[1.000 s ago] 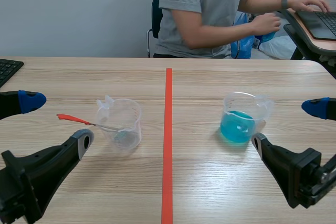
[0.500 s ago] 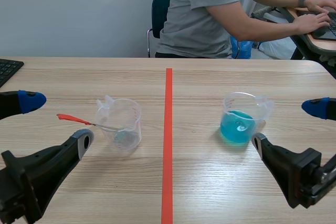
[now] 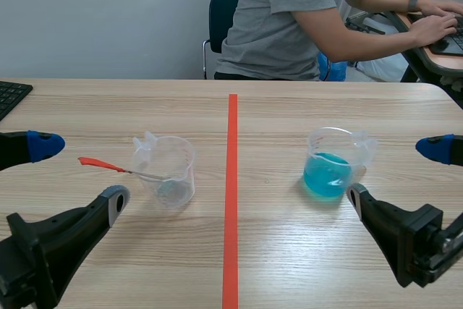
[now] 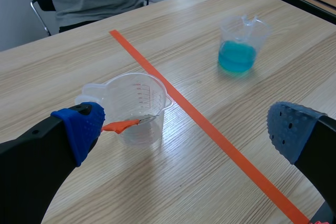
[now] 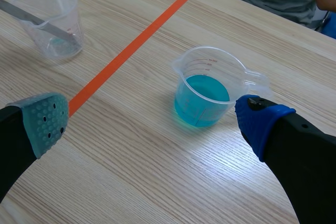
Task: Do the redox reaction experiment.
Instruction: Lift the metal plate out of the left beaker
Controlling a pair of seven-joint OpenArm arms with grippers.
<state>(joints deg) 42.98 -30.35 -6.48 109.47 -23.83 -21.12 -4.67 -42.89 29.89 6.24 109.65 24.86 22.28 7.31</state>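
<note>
Scene view, from nine o'clock across: the left pincer (image 3: 79, 172) stands open above the worktop (image 3: 289, 251). At its three o'clock is a clear beaker (image 3: 165, 171) with a red-handled spatula (image 3: 98, 164) leaning in it, handle toward nine o'clock. Beyond the orange tape line (image 3: 231, 200) stands the blue-liquid beaker (image 3: 330, 164). The right pincer (image 3: 395, 173) is open at its four o'clock.

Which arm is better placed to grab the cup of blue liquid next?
Right. The cup of blue liquid sits just ahead of the open right gripper, on its side of the tape line; the left gripper is across it, by the clear cup.
</note>
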